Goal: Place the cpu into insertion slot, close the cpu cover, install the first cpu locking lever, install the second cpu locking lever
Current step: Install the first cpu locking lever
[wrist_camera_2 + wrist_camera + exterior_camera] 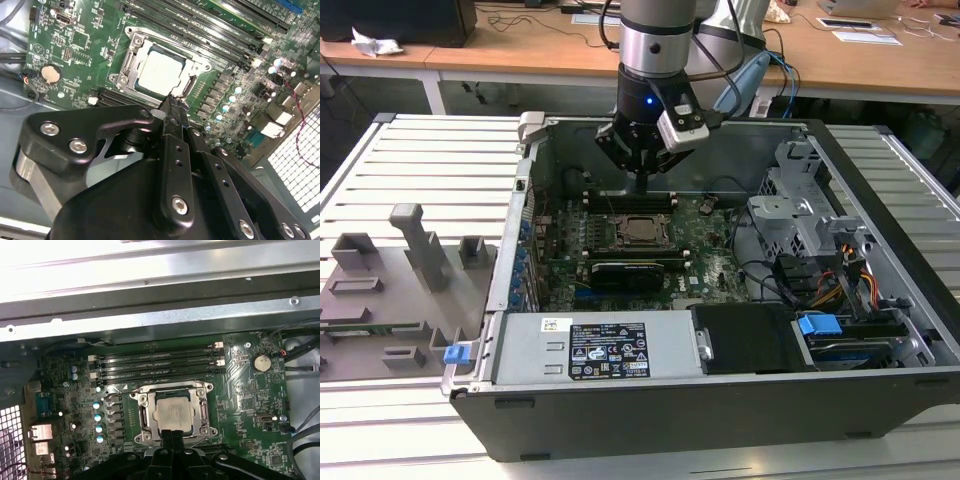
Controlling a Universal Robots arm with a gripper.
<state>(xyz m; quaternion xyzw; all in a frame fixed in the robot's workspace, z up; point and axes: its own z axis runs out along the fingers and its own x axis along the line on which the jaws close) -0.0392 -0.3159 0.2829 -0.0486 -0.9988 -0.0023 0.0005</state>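
Second wrist view: the small flat square cpu with a silvery-beige metal top (160, 70) lies seated in the square metal-rimmed insertion slot (116, 77) on the green motherboard (75, 45). So the first step looks done.

The thin silver-grey hinged cpu cover (145, 412) appears to lie flat around the chip in both wrist views, with the chip showing through its window. I judge it closed.

I cannot tell whether the locking levers are latched. The thin wire (125, 389) beside the frame is hard to trace.

The black pincer (172, 105) has its fingers drawn together to a narrow tip with nothing between them, well above the socket's edge. It touches nothing there.

In the exterior view the arm stands inside the open dark grey computer case (880, 330).
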